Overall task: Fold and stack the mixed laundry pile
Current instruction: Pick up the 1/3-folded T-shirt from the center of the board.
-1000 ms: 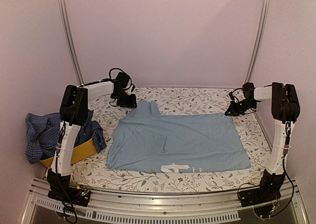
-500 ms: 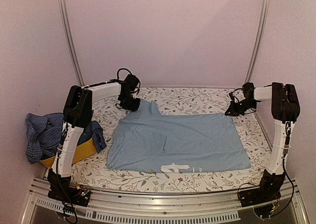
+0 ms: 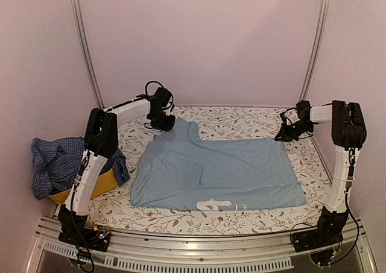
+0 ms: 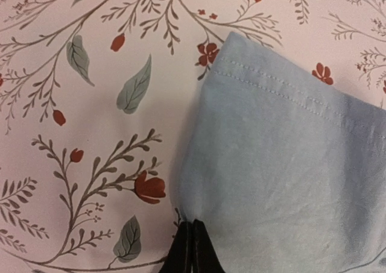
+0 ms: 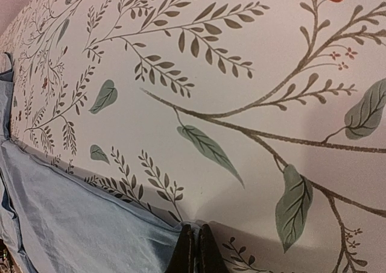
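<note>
Where the overhead camera looks down, a light blue T-shirt (image 3: pixel 223 170) lies spread across the middle of the flower-patterned table (image 3: pixel 241 117), its white print near the front edge. The left claw (image 3: pixel 164 123) sits at the shirt's far left sleeve and the right claw (image 3: pixel 282 136) at its far right corner. Only this view shows a checked shirt (image 3: pixel 54 161) heaped over a yellow basket (image 3: pixel 99 185) at the table's left edge.

Close up from the left wrist, the left claw (image 4: pixel 192 250) has its tips pressed together, pinching the stitched sleeve of the T-shirt (image 4: pixel 283 182) where the cloth puckers.

From the right wrist, the right claw (image 5: pixel 194 249) is likewise closed tight on the hem of the T-shirt (image 5: pixel 72 219), which runs off to the left against the leafy cloth.
</note>
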Robot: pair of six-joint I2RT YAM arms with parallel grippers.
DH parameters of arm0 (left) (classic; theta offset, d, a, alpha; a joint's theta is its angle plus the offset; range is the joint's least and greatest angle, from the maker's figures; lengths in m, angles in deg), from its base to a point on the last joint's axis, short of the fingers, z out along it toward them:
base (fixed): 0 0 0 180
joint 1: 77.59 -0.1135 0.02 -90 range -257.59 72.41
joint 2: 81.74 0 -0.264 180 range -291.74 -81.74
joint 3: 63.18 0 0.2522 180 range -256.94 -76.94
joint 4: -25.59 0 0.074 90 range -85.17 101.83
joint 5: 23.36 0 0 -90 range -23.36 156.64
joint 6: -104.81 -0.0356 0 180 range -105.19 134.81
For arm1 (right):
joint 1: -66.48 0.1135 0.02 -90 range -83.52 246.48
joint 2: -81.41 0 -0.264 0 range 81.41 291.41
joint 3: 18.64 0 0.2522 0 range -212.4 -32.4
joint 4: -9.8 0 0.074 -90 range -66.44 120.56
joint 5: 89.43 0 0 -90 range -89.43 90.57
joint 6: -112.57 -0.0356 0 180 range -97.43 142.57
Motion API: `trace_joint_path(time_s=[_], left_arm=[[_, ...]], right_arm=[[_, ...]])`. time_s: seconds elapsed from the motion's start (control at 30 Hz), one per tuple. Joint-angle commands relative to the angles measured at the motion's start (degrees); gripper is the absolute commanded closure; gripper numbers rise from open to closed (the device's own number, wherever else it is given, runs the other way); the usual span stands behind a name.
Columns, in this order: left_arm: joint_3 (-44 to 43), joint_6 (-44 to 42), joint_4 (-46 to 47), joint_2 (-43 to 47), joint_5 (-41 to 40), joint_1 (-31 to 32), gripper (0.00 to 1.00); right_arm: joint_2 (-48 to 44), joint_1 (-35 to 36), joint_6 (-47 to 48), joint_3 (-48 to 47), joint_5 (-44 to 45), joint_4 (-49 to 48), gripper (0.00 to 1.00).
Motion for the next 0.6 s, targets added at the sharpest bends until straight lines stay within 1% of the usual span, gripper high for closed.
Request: trace_joint_path(time_s=[0.0,0.13,0.27,0.4,0.57], left_arm=[[-2.00,-1.04,1.96,-0.22,2.09,-1.08,1.00],[0.86,-1.81,2.80,2.34,2.63,-1.31,1.00],[7.19,-3.01,6.69,7.31,5.51,-1.16,1.00],[12.20,-3.45,9.12,11.56,6.68,-1.16,1.00],[16.37,-3.79,10.64,15.03,7.73,-0.98,1.00]], right_arm=[[-0.77,0.37,-1.45,0.46,2.94,4.02,1.00],[-2.76,-0.31,-2.52,0.75,2.62,2.89,1.00],[-5.52,-0.73,-2.92,1.82,2.21,1.90,1.00],[-7.75,-0.73,-3.38,4.11,1.53,0.86,1.00],[-10.69,-0.73,-5.75,7.54,0.16,-1.69,1.00]])
